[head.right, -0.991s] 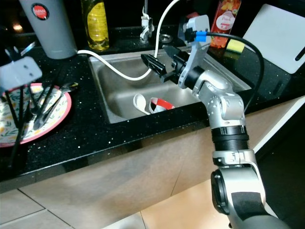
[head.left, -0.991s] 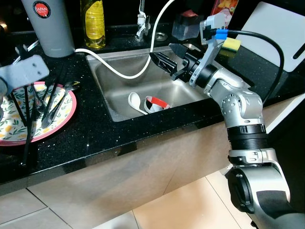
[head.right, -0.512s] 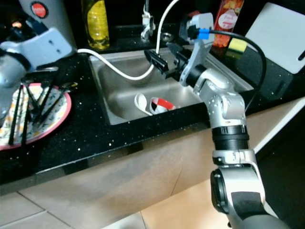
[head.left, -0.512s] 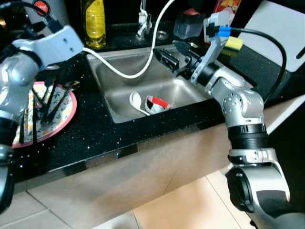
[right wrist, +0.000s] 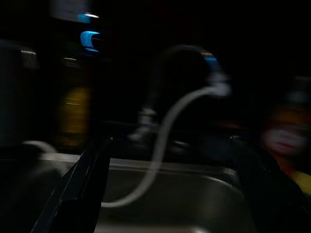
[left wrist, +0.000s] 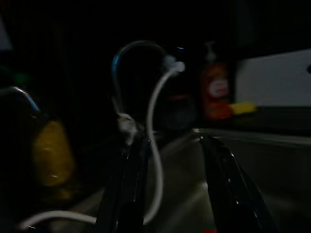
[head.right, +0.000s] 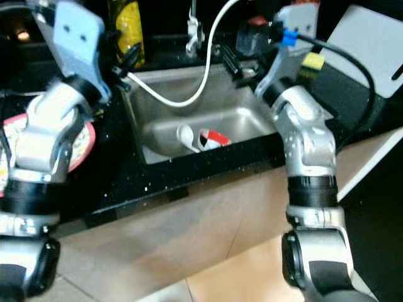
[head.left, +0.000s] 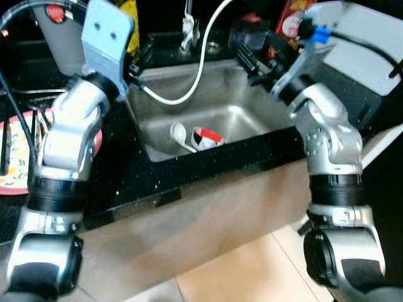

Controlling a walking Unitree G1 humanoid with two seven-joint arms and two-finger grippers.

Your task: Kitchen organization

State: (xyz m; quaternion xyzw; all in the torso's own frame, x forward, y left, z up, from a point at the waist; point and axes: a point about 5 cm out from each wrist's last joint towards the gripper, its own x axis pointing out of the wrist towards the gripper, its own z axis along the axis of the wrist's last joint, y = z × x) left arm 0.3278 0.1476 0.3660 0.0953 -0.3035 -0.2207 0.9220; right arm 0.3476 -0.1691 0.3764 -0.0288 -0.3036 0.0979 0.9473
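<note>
Two grippers raised over sink (head.left: 252,126): left gripper (head.left: 140,55) and right gripper (head.left: 252,58), fingers spread, empty. White spoon (head.left: 178,134) and red-white cup (head.left: 206,136) in basin below, between them. White hose (head.left: 200,69) looping between them.

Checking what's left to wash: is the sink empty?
No, a white spoon and a red-and-white cup lie in the sink.

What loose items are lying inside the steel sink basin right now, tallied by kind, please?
White ceramic spoon: 1
Red-and-white bowl tipped on its side: 1
Total: 2
</note>
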